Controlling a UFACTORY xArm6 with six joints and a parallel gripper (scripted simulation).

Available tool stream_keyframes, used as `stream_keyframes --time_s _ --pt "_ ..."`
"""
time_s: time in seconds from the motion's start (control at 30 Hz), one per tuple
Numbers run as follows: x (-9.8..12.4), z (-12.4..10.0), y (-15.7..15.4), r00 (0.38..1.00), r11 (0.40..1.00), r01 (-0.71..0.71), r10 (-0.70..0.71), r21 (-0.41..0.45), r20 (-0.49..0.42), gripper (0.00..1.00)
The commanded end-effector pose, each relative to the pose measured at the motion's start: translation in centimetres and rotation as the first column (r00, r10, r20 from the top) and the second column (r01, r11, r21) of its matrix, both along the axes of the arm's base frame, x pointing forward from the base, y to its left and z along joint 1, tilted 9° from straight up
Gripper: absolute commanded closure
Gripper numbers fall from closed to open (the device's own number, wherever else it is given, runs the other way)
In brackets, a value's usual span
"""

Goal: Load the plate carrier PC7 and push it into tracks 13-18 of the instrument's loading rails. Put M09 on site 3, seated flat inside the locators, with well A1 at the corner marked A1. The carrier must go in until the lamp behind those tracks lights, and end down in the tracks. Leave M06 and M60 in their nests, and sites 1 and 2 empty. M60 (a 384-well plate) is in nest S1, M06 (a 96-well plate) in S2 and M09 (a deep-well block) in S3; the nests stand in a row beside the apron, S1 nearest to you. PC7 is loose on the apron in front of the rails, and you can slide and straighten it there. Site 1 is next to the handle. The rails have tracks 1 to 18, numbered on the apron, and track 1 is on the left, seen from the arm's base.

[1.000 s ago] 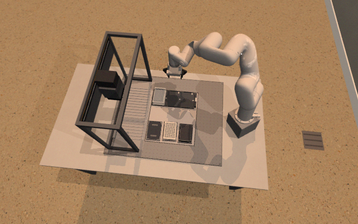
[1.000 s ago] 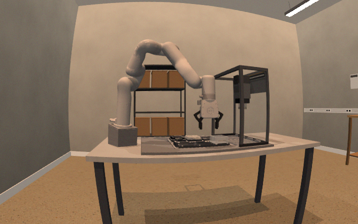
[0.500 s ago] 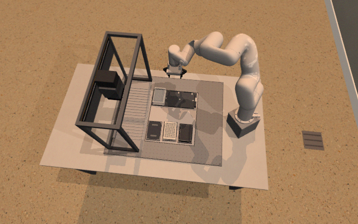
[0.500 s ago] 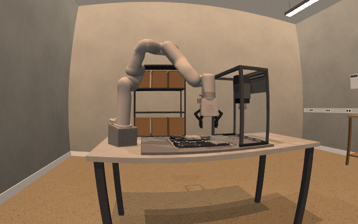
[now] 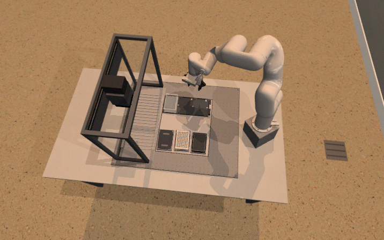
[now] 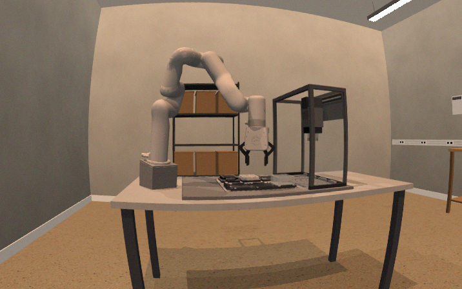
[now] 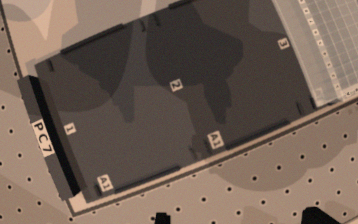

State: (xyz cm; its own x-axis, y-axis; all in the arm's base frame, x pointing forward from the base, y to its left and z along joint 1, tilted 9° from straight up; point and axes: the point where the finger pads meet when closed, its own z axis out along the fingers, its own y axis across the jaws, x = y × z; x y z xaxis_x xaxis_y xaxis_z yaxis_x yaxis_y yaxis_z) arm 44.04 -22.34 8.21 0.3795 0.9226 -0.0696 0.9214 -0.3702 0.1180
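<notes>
The gripper (image 5: pixel 195 85) (image 6: pixel 256 164) (image 7: pixel 240 217) is spread widely, and nothing is held between its fingers. It is held above the table (image 5: pixel 71 121) (image 6: pixel 221 205), with the fingers pointed downward, on the outer side of the carrier. The plate carrier PC7 (image 5: pixel 193 106) (image 6: pixel 259 186) (image 7: pixel 150 112) is laid on the apron (image 5: pixel 184 122), in front of the loading rails (image 5: pixel 145 113), and is not inserted in the tracks. By its handle (image 7: pixel 54 136) the arm's base is faced. The translucent block M09 (image 5: pixel 170 103) (image 6: pixel 282 179) (image 7: pixel 335 40) is placed at the site 3 end, nearest to the rails; whether it is fully seated cannot be told. Sites 1 and 2 are left uncovered. In the row of nests, the dark plate M60 (image 5: pixel 199 142) is kept in S1 and the white plate M06 (image 5: pixel 182 140) in S2, while nest S3 (image 5: pixel 164 140) is unoccupied.
</notes>
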Motion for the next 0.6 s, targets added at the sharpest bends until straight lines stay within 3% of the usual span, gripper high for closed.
stream_keyframes --time_s 0.0,0.37,0.43,0.57 --pt "-1.7 0.0 1.1 0.989 0.989 0.147 -0.147 -0.009 0.028 0.18" --pt "-6.2 -0.9 4.1 0.870 0.873 0.487 -0.489 0.039 0.063 0.18" --pt "-6.2 -0.9 4.1 0.870 0.873 0.487 -0.489 0.039 0.063 0.18" --pt "-7.9 -1.2 5.2 0.797 0.801 0.596 -0.599 0.059 0.071 0.18"
